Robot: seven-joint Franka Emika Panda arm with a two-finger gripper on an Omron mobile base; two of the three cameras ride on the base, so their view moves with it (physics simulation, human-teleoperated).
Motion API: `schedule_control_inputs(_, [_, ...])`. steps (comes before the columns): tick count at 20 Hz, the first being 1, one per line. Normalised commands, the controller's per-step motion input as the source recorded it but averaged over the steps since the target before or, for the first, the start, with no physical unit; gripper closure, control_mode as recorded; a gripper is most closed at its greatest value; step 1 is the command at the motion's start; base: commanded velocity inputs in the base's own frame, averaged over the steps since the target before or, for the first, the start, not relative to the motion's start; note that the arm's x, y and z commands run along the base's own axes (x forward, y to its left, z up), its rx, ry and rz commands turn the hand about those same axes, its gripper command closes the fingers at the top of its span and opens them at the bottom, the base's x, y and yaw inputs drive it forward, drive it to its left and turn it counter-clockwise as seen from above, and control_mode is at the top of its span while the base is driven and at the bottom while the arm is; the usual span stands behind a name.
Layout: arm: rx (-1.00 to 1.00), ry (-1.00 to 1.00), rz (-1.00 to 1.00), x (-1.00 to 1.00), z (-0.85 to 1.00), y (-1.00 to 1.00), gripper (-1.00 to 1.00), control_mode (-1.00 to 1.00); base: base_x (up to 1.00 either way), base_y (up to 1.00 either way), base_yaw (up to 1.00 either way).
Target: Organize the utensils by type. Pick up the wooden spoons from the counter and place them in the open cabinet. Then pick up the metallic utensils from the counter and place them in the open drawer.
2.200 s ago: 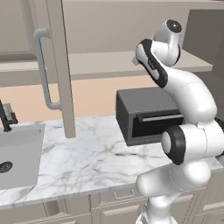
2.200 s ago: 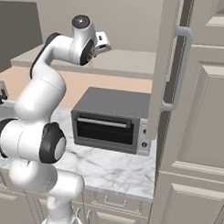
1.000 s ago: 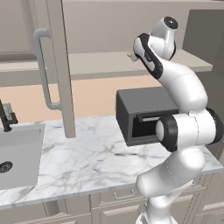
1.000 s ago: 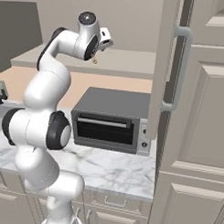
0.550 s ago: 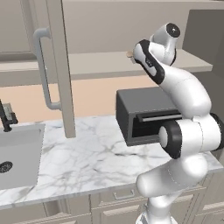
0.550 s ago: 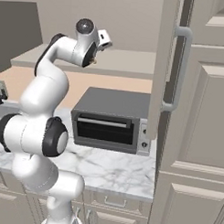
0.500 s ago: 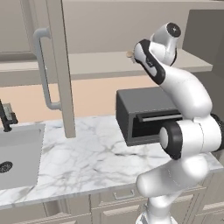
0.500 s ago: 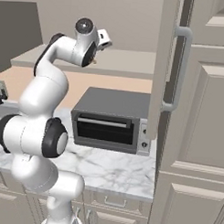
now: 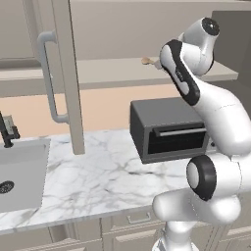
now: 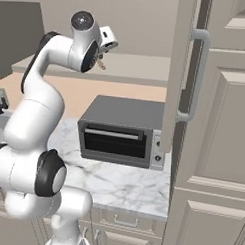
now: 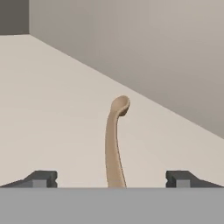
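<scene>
One wooden spoon [image 11: 113, 144] lies on the cabinet shelf [image 11: 52, 109], bowl toward 12 o'clock, between our gripper's [image 11: 111, 178] wide-open jaws. Placing step looks complete; next we retreat for another spoon.

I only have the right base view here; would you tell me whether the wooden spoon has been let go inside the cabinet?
Observer: Yes. In the hand view the fingers stand wide apart, and the wooden spoon lies between them, touching neither.
Operator: Thank you. Which way does it lie?
Observer: Its bowl points away from the hand, toward the cabinet's back wall.
Operator: And is it resting flat?
Observer: It rests on the pale shelf; the handle curves slightly.
</scene>
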Motion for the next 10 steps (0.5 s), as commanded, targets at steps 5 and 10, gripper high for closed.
schedule_control_inputs(5, [0.01,-0.10,0.00,-0.98,0.15,0.01,-1.00,-1.00,0.00,0.00,0.00])
schedule_control_inputs(10, [0.02,0.01,-0.01,-0.82,0.39,0.19,-1.00,-1.00,0.00,0.00,0.00])
